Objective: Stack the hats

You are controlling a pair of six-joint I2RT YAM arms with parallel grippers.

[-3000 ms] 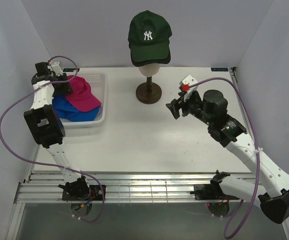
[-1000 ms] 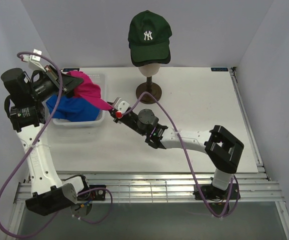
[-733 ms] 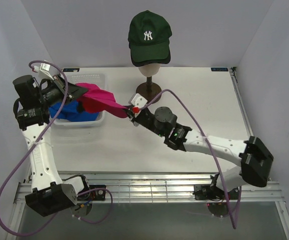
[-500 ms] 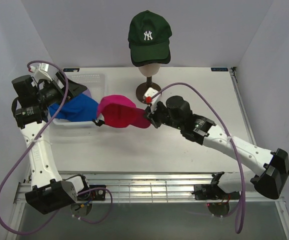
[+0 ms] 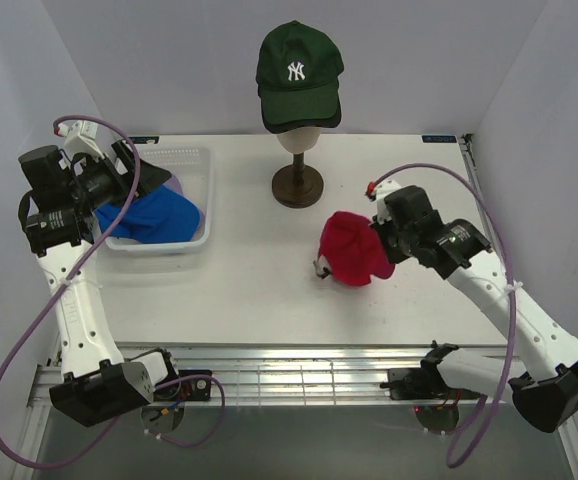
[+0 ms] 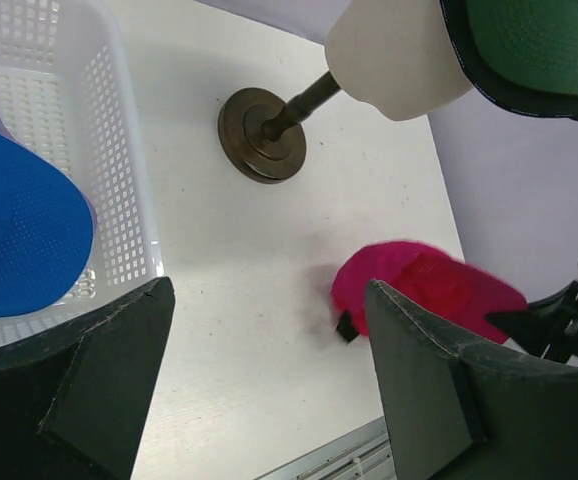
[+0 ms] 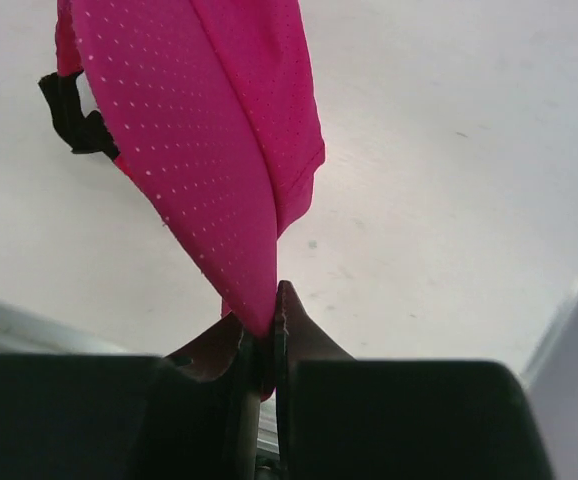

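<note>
My right gripper is shut on the edge of the magenta hat, which hangs low over the table right of centre. In the right wrist view the fabric is pinched between the closed fingers. My left gripper stands open above the white basket, with nothing between its fingers. The bright blue hat lies in the basket, a lavender one peeking from under it. The dark green NY hat sits over a black hat on the mannequin head.
The mannequin's brown stand rises at the back centre of the table. The basket sits at the back left, against the left wall. Walls close in both sides. A metal rail runs along the near edge.
My left gripper opened and let go of the magenta hat. My right gripper had closed on it and carried it across to the right of centre.
</note>
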